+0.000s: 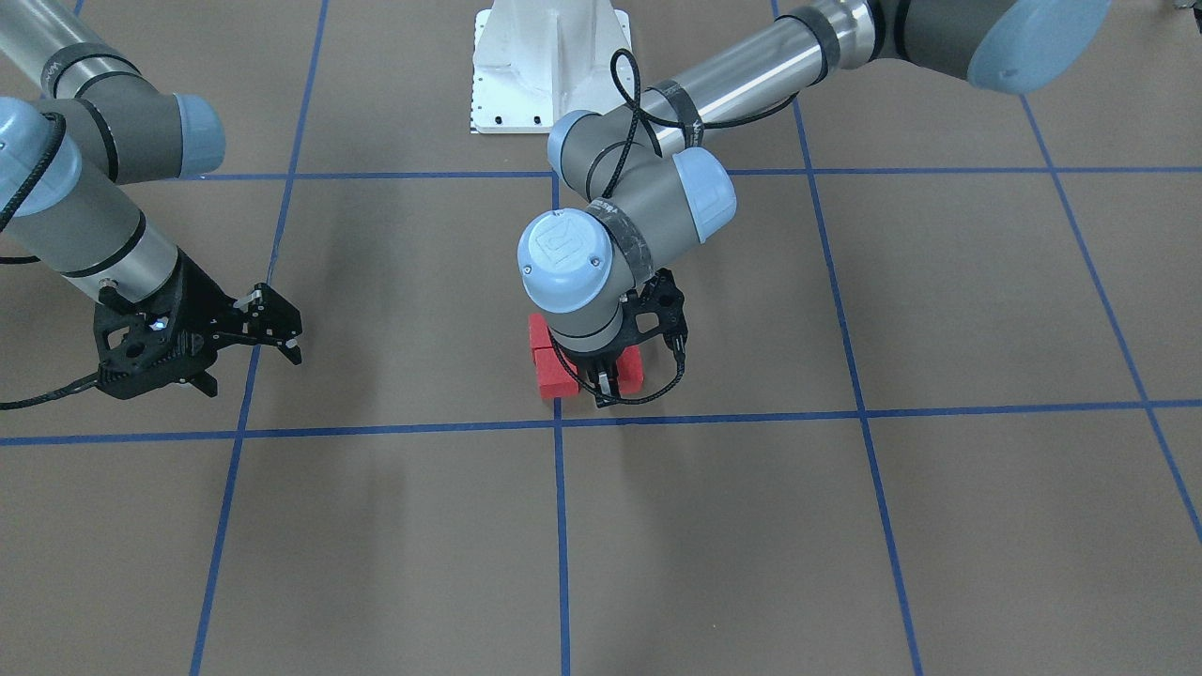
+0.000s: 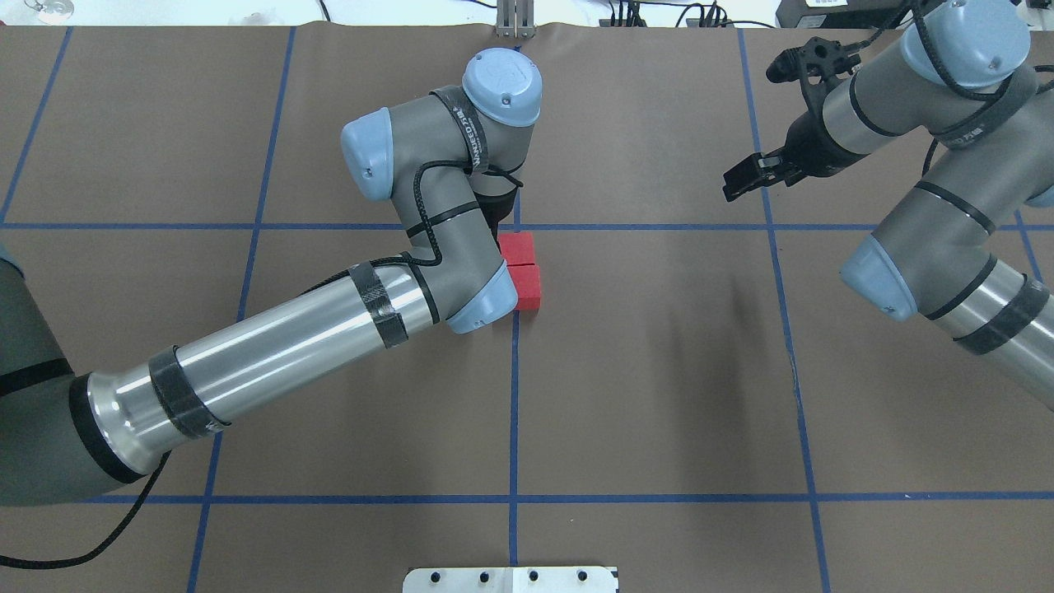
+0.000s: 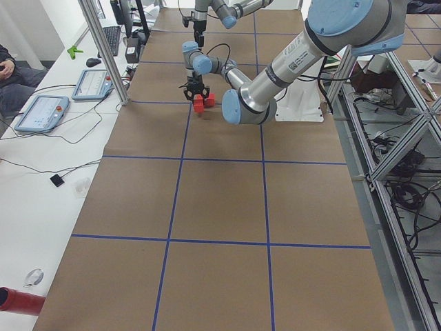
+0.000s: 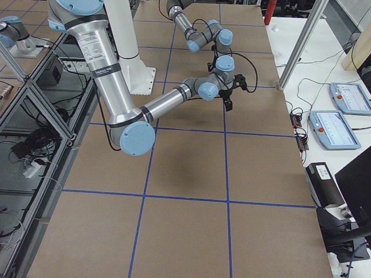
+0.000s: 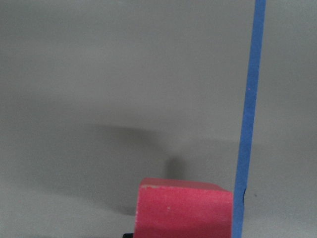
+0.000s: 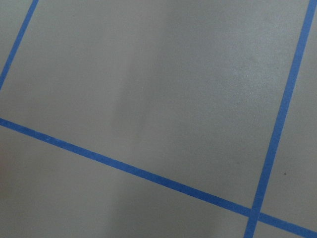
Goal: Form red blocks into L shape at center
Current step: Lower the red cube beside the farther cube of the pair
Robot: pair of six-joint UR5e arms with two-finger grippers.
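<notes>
Left gripper points straight down at the brown paper tabletop, which is ruled with blue tape. Its fingers stand either side of one small matte red block, and the finger on the operators' side hides the block's middle. Cannot tell whether the fingers press it or stand slack. In the left wrist view the same cube sits at bottom centre, its right face just beside a blue tape line. The second red block lies next to it on the robot's right. Whether those two touch is hidden by the gripper. The third red block touches the second on the side nearer the robot's base, slightly offset. All three sit just on the robot's side of the centre crossing of tape lines, and the second lies over the lengthwise line. Right gripper is well apart, over the robot's right half of the tabletop, fingers spread, holding nothing. The right wrist view shows only brown paper and tape lines.
</notes>
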